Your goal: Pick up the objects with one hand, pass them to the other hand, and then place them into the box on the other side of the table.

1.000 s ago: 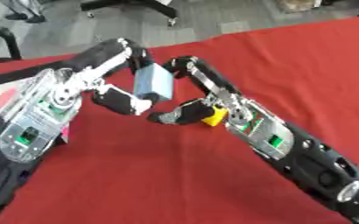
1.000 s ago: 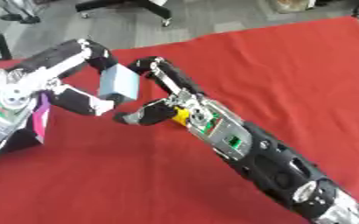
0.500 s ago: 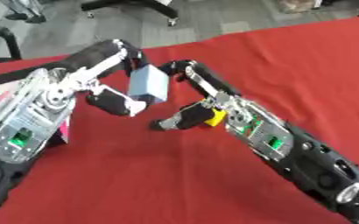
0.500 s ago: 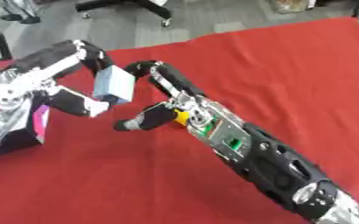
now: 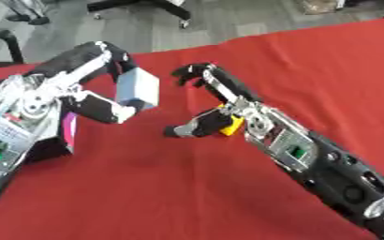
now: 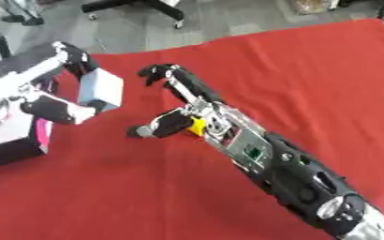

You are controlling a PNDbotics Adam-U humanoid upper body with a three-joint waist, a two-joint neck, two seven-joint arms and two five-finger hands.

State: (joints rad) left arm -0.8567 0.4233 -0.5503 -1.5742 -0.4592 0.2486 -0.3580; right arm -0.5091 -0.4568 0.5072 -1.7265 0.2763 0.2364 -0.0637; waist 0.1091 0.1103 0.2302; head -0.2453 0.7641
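1. Left eye view: our left hand (image 5: 105, 101) has its fingers and thumb curled round a pale blue-grey block (image 5: 138, 89), held up above the red tabletop (image 5: 310, 61) at about ten o'clock from the middle of the view. Our right hand (image 5: 208, 105) sits at the centre with fingers and thumb spread apart and a small yellow object at the base of the thumb; the block is just beside its fingertips at nine o'clock, not touching them. We judge the handover done and the carry to the box as the step in hand.

2. Left eye view again: a dark box with a pink edge (image 5: 67, 133) shows at eight o'clock, partly behind the left forearm. To do this well, we would swing the block down and leftward over that opening and uncurl the fingers only once it is above the inside, not the rim.

3. Right eye view: the same grasp reads clearly, with the block pinched at two opposite sides. The right hand, splayed, lies at four o'clock from it with a clear gap. We would draw it back toward three o'clock so it cannot clip the block.
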